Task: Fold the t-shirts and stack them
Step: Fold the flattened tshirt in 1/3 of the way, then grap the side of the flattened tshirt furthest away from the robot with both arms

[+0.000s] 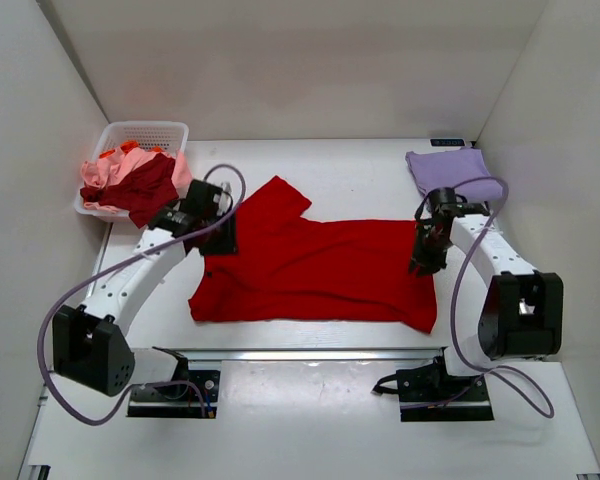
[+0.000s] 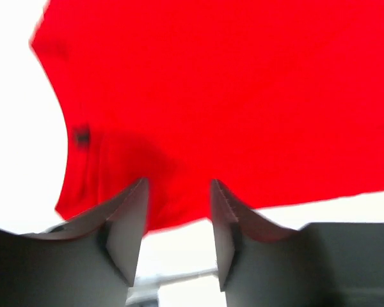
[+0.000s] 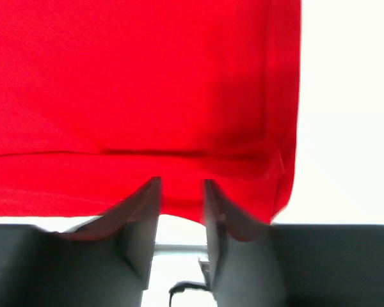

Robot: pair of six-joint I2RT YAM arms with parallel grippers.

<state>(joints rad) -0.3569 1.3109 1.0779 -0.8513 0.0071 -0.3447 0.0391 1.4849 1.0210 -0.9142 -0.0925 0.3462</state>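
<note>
Basket [image 1: 145, 127] back left, lavender shirt [image 1: 445, 168] back right, red shirt [image 1: 320, 270] between

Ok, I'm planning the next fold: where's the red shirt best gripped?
I'd pinch the red shirt at its short ends: collar end with the left claw, hem with the right claw, each coming low from outside. It lies flat, so only edges give purchase.

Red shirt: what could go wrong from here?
The left pincer and right pincer reach only the ends of the red shirt, so either may slip off. It lies skewed, so the fold may go crooked. The right arm's cable loops near the lavender shirt and could drag it.
</note>
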